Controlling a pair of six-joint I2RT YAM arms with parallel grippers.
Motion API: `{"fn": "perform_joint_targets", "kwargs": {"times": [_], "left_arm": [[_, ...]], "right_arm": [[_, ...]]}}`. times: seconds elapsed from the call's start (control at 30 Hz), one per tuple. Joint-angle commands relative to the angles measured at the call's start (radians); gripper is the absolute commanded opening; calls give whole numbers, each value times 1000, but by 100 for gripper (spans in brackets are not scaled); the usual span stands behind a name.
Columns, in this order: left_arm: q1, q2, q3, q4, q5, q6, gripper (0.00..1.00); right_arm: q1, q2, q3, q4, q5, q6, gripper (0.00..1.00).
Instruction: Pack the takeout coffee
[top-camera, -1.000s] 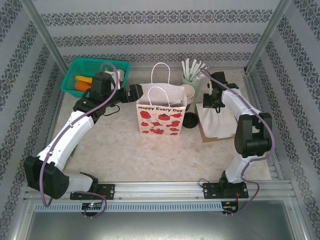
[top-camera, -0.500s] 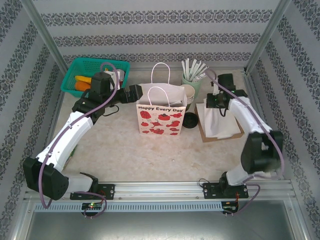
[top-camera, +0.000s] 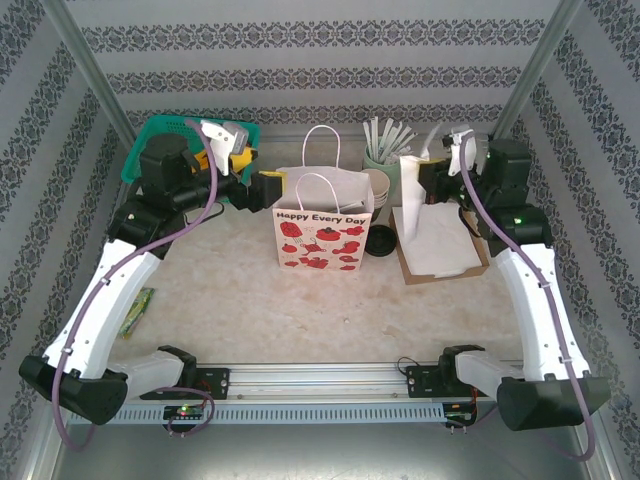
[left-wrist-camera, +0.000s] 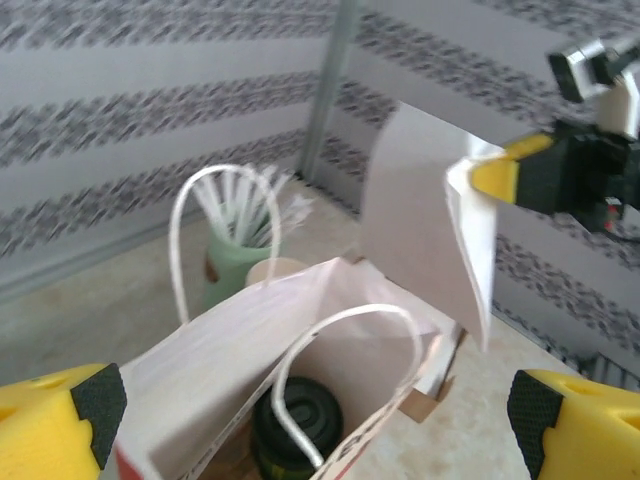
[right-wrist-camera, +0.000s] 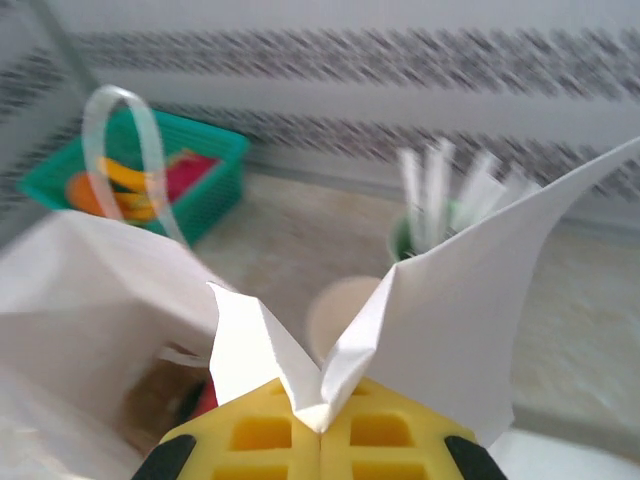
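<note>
Takeout coffee (left-wrist-camera: 300, 425) apparently already inside the paper bag (top-camera: 322, 238); left gripper (top-camera: 272, 190) jaws spread, right gripper (right-wrist-camera: 320, 425) jaws pinching a white napkin (right-wrist-camera: 470, 330) to add.

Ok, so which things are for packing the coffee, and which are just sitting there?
For the job: takeout coffee, in the paper bag; white napkin pinched by the right gripper.
Just lying about: green basket, stack of cream paper cups, pale green holder of white sticks, napkin pile, green packet.
</note>
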Motion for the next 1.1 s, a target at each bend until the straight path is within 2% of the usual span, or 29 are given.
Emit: {"fn": "perform_joint_targets", "kwargs": {"times": [0.0, 0.07, 0.17, 0.33, 0.43, 0.5, 0.57, 0.67, 0.73, 0.9, 1.07], "left_arm": [[-33, 54, 81, -3, 114, 132, 100], [-39, 94, 132, -15, 131, 170, 100], [-39, 155, 198, -44, 222, 278, 100], [-39, 290, 356, -135, 374, 359, 100], [-39, 338, 409, -105, 379, 334, 100], [-40, 349, 408, -57, 323, 309, 100], [-39, 362, 411, -28, 294, 290, 100], [-39, 385, 442, -31, 319, 294, 100], [-39, 401, 465, -33, 306, 301, 100], [-27, 445, 526, -66, 251, 396, 100], [23, 483, 578, -105, 434, 531, 100]], "right_arm": [[47, 13, 97, 78, -215, -18, 0], [84, 42, 150, 79, -259, -46, 0], [141, 89, 218, 88, -296, -105, 0], [257, 175, 320, 127, -175, -152, 0], [307, 214, 342, 204, -102, -124, 0], [320, 241, 352, 240, -180, -128, 0], [342, 259, 364, 253, -197, -142, 0], [376, 292, 394, 256, -190, -161, 0], [387, 314, 425, 257, -251, -151, 0], [395, 344, 480, 238, -405, -158, 0], [378, 372, 535, 224, -580, -125, 0]]}}
